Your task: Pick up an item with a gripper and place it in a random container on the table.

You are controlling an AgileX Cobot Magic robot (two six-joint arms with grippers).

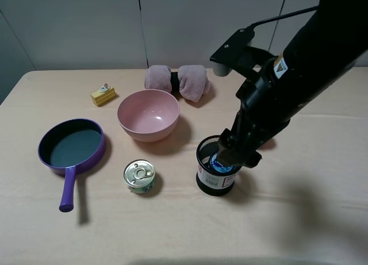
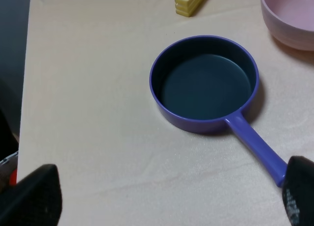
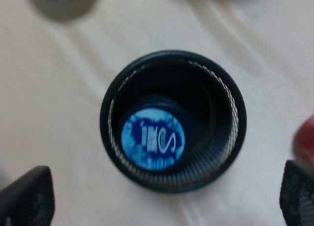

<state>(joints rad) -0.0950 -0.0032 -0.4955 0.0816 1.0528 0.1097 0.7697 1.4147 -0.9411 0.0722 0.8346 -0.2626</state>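
Down inside the mesh cup [image 3: 172, 120] sits the little jar [image 3: 152, 138], its blue printed cap facing straight up at my right wrist camera, tucked against one side of the wall. My right pincer [image 3: 162, 199] hangs above the rim with its pads [image 3: 27, 196] spread wide, well clear on either side of the cup, pinching nothing. So the drop looks done, I'd say.

The risk now is the exit. From the high camera my right pincer [image 1: 230, 156] looks very close to the cup [image 1: 215, 174], right over its far edge. If I pull away sideways or tilt before rising, a pad could catch the rim and tip the light cup, spilling the jar onto the table [image 1: 299, 219]. The tin can [image 1: 140, 176] and the pink bowl [image 1: 148, 114] stand near to the left of the cup.

My right arm reaches in steeply from the far right, wrist bent down over the cup. My left pincer [image 2: 162, 199] is spread too, holding nothing, parked on the near side of the purple pan [image 2: 204, 84].
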